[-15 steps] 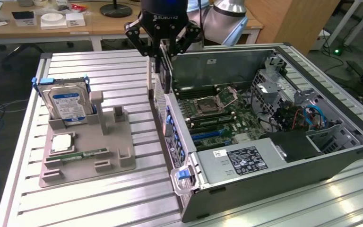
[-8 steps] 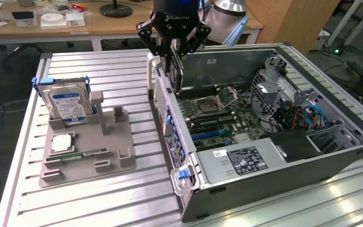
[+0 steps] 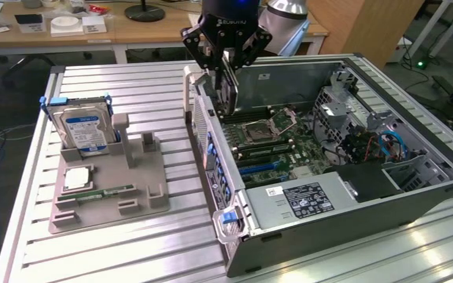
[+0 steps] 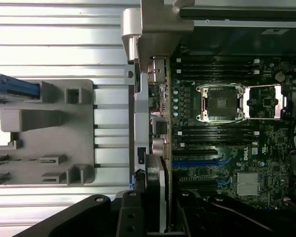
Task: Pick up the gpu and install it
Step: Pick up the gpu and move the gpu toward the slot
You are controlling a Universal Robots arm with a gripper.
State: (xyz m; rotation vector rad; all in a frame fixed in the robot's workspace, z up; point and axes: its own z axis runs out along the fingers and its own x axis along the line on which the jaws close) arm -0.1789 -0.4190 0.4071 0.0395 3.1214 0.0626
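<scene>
The jaws pinch the gpu (image 3: 230, 88) (image 4: 158, 197) by its upper end, so the dark card hangs upright inside the mouth of the open computer case (image 3: 353, 231). It sits close along the case wall that faces the grey holder tray (image 3: 108, 177). Its lower edge is above the motherboard (image 3: 282, 147) (image 4: 222, 148) on the case floor, and I cannot tell whether it touches. Deeper in the case lie the open CPU socket (image 3: 262, 131) (image 4: 222, 102) and a blue slot (image 3: 259, 168) (image 4: 195, 162). A silver power supply (image 3: 305, 200) fills the case's near corner. Outside the case, beyond that same wall, the tray rests on the ribbed worktop (image 3: 132, 88), holding an upright hard drive (image 3: 85, 132) and a flat memory stick (image 3: 104, 193).
</scene>
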